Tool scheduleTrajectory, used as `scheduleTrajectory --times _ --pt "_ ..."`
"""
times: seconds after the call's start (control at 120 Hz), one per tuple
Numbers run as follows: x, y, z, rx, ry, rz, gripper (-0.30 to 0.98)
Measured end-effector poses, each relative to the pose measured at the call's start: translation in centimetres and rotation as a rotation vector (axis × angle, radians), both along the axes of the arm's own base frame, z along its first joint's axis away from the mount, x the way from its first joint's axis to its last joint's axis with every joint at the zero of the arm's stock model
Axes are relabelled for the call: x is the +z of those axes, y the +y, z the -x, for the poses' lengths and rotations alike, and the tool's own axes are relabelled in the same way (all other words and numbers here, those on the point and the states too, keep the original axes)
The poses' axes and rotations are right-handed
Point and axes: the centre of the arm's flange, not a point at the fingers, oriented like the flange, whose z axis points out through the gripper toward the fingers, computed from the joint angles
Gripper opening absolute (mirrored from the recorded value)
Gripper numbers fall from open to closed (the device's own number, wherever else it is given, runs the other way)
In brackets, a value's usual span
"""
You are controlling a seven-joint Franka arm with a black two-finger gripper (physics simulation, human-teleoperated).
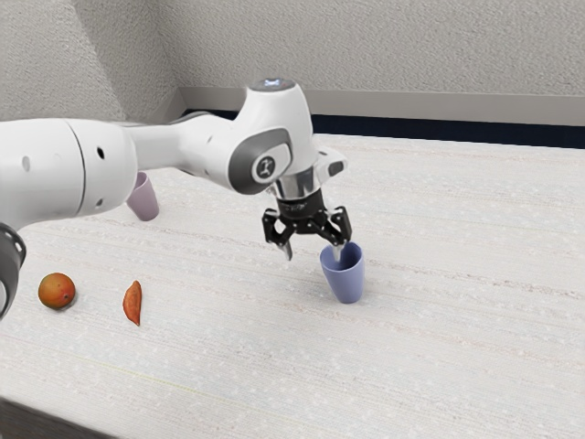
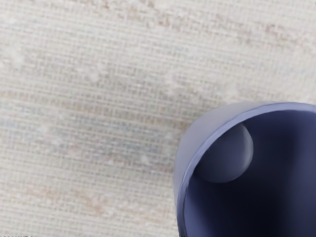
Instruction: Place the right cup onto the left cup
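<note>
Fingers spread wide, the black gripper [image 1: 313,251] is open above the table, at the blue cup's upper left in the exterior view. One fingertip overlaps the mouth of the blue cup [image 1: 347,282]; whether it is inside or in front of the rim I cannot tell. That cup stands upright. The wrist view has the blue cup [image 2: 223,155] close under the hand, off to one side, its dark inside visible. A pink cup [image 1: 143,200] stands at the exterior view's left, partly hidden behind the arm.
A round orange-red fruit [image 1: 57,290] and a pointed orange vegetable [image 1: 133,303] lie on the pale table [image 1: 238,366] at the exterior view's left, nearer the table's front edge than the pink cup. A textured wall [image 1: 384,46] rises behind.
</note>
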Motion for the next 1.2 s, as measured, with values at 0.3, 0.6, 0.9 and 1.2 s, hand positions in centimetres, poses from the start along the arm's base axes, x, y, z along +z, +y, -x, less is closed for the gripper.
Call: scheduleTrajectory --times 0.3,0.6,0.9,1.2 --pt "-2.5 -0.1 -0.7 0.067 -0.017 -0.003 0.64" --pt "-2.8 -0.2 -1.0 0.111 -0.041 0.003 0.13" --pt "-3.7 -0.2 -1.2 0.142 -0.045 0.001 -0.05" --pt "-2.0 -0.2 -1.2 0.158 -0.071 0.01 -0.09"
